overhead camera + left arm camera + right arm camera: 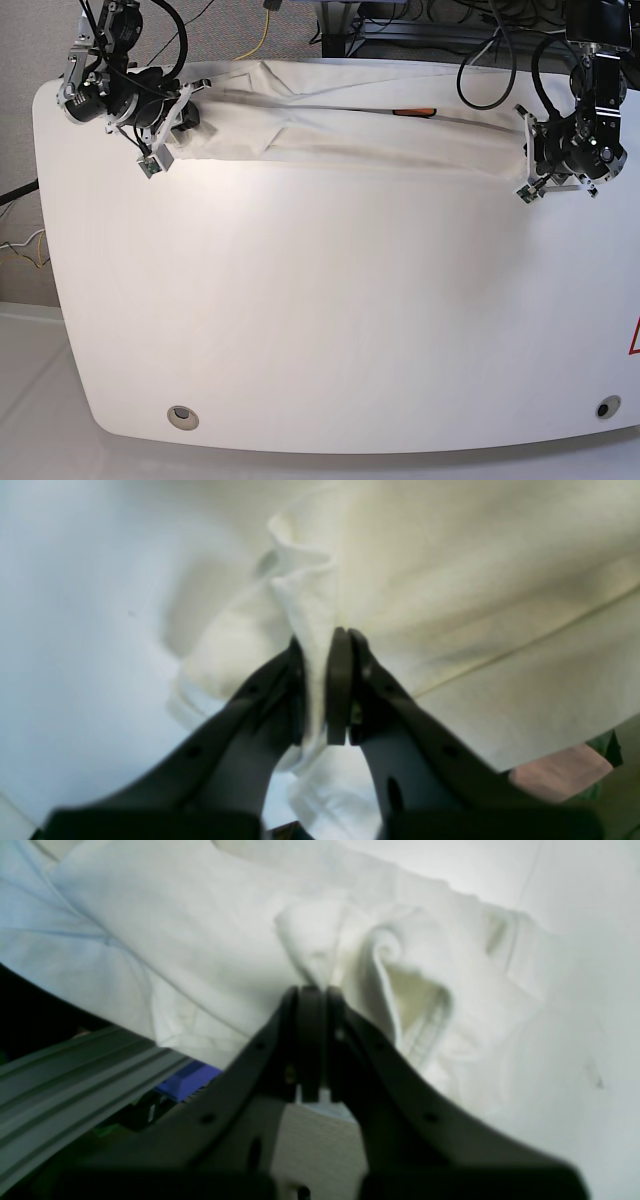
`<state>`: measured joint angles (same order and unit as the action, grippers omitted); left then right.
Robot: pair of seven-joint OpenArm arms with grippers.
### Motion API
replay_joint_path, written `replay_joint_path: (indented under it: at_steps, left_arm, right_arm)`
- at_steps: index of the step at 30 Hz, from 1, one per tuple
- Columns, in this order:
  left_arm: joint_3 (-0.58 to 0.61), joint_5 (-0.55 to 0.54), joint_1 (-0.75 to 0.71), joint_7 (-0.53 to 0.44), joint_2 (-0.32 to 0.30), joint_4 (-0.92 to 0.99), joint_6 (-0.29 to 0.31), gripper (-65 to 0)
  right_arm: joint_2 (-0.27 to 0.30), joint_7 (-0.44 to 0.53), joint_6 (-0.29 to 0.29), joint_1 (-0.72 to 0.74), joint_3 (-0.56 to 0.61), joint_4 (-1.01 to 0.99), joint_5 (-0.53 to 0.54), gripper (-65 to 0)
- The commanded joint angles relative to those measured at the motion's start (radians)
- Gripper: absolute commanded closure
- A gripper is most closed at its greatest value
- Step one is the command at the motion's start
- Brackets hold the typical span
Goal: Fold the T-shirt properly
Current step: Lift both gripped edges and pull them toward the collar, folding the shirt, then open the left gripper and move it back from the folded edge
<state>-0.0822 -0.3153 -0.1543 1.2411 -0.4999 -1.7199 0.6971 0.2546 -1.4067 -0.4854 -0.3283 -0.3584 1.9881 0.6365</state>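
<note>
A white soft cotton T-shirt (340, 125) lies stretched in a long, narrow band along the far edge of the white glossy tabletop (330, 320), held at each end by a black robot arm. Its chest print is hidden; only a short orange streak (414, 112) shows on the cloth near the far edge, toward the left arm's end.

The left gripper (320, 652), at the shirt's end on the right of the base view, has its dark fingers (339, 690) pressed onto a bunched ridge of white fabric that rises between them. In the left wrist view the cloth fans out beyond the grip, with a seam line crossing it; the picture is soft and blurred, and a pinkish patch at its lower right edge is too unclear to name.

The right gripper (312, 992), at the shirt's opposite end, is closed tightly on a rolled, curled fold of the T-shirt. Beside that fold a hemmed opening gapes, its inside yellowish. A grey ribbed metal rail (75, 1065) runs below the shirt's edge, with something blue, cut off and indistinct, beneath it.
</note>
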Motion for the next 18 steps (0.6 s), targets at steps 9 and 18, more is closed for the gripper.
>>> replay_joint_path:
  at_steps: [9,18]
  left_arm:
    - [-0.012,0.008,-0.040,-0.004,-0.010,-0.015,0.001,-5.3]
    - [-0.014,0.110,-0.035,-0.008,0.042,-0.013,0.001,-9.7]
  right_arm:
    - [0.009,0.010,0.004,-0.007,-0.003,0.015,0.009,0.0]
    - [0.004,0.010,0.006,-0.002,-0.003,0.014,0.004,0.0]
